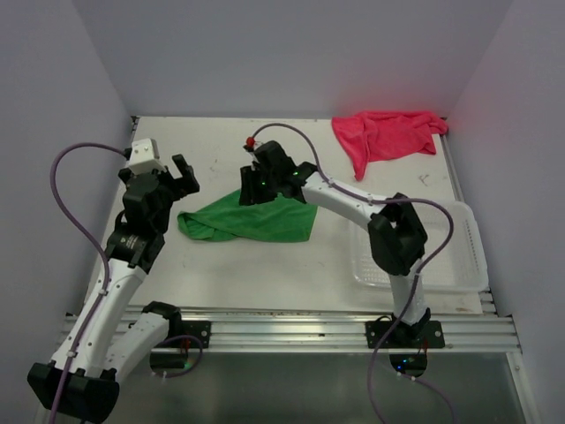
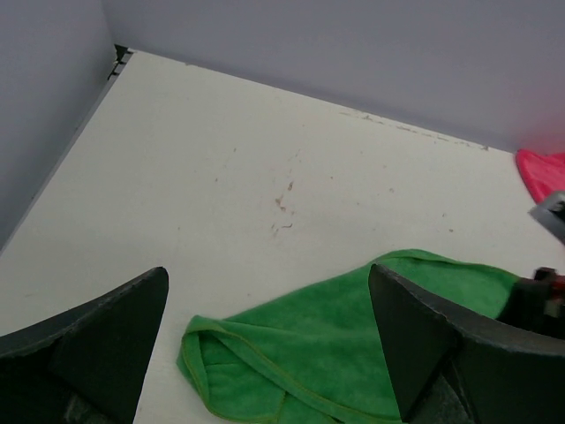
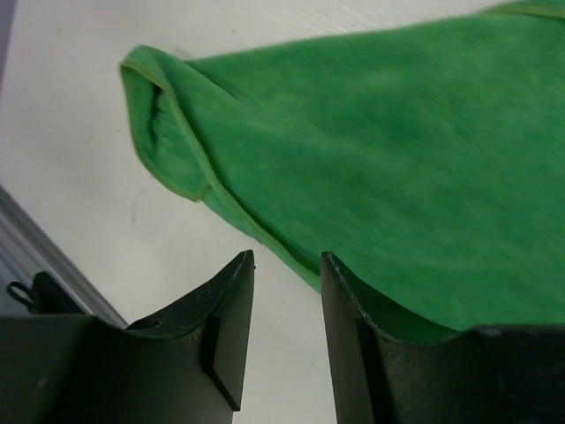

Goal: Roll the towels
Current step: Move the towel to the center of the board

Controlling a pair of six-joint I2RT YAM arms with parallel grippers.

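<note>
The green towel (image 1: pixel 252 221) lies flat and loosely folded at mid-table, its left end doubled over (image 2: pixel 212 362). The pink-red towel (image 1: pixel 384 134) lies crumpled at the back right corner, and a bit of it shows in the left wrist view (image 2: pixel 543 172). My left gripper (image 1: pixel 181 172) hangs wide open just left of the green towel and above it (image 2: pixel 267 274), holding nothing. My right gripper (image 1: pixel 254 190) hovers at the green towel's far edge. Its jaws (image 3: pixel 287 256) stand narrowly apart over bare table, with the towel's hem (image 3: pixel 397 150) beside the right finger (image 3: pixel 340 300).
A clear plastic mesh basket (image 1: pixel 459 256) stands at the right front, partly behind my right arm's elbow. Grey walls close in the table on the left, back and right. A metal rail (image 1: pixel 291 331) runs along the near edge.
</note>
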